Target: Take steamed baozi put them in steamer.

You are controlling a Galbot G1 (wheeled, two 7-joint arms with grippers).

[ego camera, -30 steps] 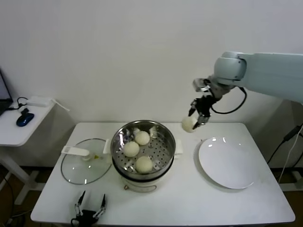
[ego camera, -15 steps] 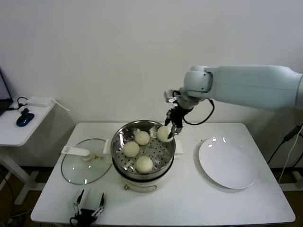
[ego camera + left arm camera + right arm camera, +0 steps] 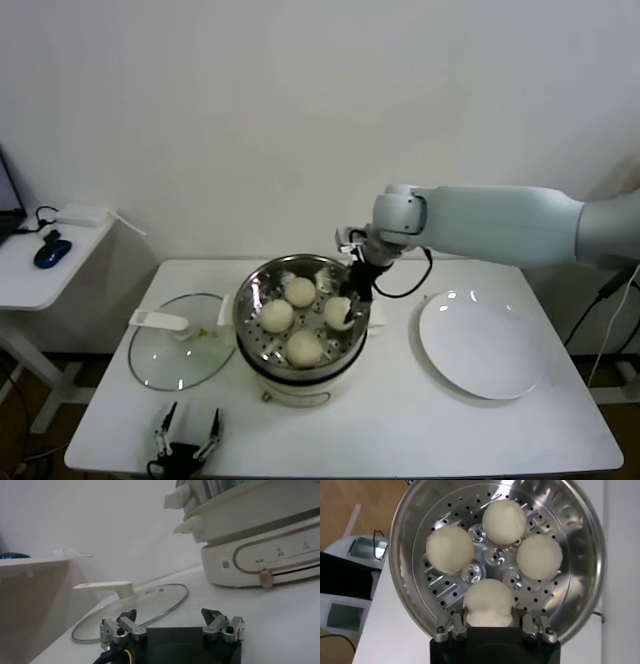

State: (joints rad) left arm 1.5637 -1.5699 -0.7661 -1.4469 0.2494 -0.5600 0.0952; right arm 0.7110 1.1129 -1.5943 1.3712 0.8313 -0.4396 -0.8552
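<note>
Right gripper [image 3: 346, 303] gripped the fourth baozi [image 3: 488, 601], low inside the steamer [image 3: 352, 335]. We judged straight release next. Left gripper [image 3: 172, 628] sat unclenched near the table edge.

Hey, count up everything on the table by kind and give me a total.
Baozi: 4, all in the steamer; the right gripper holds one
Steamer: 1
Glass lid: 1
Plate: 1
Total: 7
The left gripper waits open at the table's near edge.

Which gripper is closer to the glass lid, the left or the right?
Left. The left gripper is just in front of the glass lid; the right gripper is over the steamer.
</note>
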